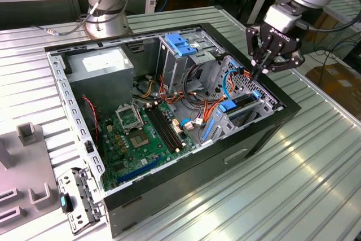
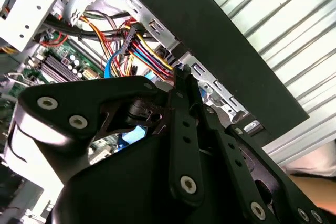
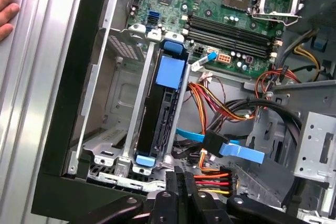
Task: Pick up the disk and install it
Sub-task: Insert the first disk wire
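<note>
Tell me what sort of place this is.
Probably a robotics lab or workshop bench: an opened computer case lies on a ribbed metal table, the arm's gripper hangs over it, and cardboard boxes stand beside the table.

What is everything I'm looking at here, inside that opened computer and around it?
Computer case: one, black, lying open on the ribbed metal table.
Motherboard: one, green, on the case floor.
Power supply: one, grey, far corner of the case.
Drive cage: one, grey with a blue bracket on top, standing at the case's far side.
Disk: one, dark with blue carrier ends, seated in a bay slot next to the case wall.
Cables: several, orange, red, yellow, black and blue, between the cage and the bay.
Side bracket: one, grey metal, on the table at the exterior view's left.
Person's hand: one, resting on the table.
Gripper: one, black, fingers together, tips down just above the disk bay.
</note>
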Robot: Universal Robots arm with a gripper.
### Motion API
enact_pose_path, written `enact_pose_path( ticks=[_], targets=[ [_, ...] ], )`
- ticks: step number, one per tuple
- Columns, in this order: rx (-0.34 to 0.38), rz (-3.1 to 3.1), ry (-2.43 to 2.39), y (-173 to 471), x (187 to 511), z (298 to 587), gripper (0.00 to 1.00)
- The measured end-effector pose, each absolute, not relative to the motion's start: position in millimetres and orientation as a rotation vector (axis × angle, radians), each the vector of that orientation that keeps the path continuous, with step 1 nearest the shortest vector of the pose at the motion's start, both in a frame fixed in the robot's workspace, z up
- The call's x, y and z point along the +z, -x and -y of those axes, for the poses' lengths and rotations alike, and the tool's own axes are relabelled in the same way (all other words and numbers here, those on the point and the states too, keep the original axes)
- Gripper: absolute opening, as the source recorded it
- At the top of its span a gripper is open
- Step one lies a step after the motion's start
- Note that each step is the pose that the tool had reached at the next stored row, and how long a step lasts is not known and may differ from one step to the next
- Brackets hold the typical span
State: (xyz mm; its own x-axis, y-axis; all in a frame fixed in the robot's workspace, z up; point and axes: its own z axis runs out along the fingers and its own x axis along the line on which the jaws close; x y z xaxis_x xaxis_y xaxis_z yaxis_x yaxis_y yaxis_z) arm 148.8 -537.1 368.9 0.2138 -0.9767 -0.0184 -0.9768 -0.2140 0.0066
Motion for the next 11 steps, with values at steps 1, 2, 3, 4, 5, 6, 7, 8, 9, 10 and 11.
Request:
enact_pose_path(
  ticks=[1,2,3,4,5,6,7,8,9,10,11],
  targets=[
    [0.029,-1.968,2.440,-147.9,368.7,537.1,0.16],
    [0.027,-1.970,2.441,-144.9,368.4,537.1,0.16],
    [0.027,-1.970,2.441,-142.8,368.1,537.0,0.16],
    [0.027,-1.974,2.437,-141.3,367.5,537.1,0.16],
    [0.027,-2.000,2.416,-141.4,367.3,537.1,0.16],
    [0.027,-2.034,2.387,-141.4,366.9,537.0,0.16],
    [0.028,-2.062,2.362,-141.3,366.3,537.0,0.16],
    [0.027,-2.084,2.343,-141.3,365.9,537.0,0.16],
    [0.027,-2.100,2.329,-141.3,365.6,537.1,0.16],
    [0.027,-2.114,2.316,-141.3,365.3,537.1,0.16],
    [0.027,-2.145,2.287,-141.3,364.8,537.1,0.16]
  ],
)
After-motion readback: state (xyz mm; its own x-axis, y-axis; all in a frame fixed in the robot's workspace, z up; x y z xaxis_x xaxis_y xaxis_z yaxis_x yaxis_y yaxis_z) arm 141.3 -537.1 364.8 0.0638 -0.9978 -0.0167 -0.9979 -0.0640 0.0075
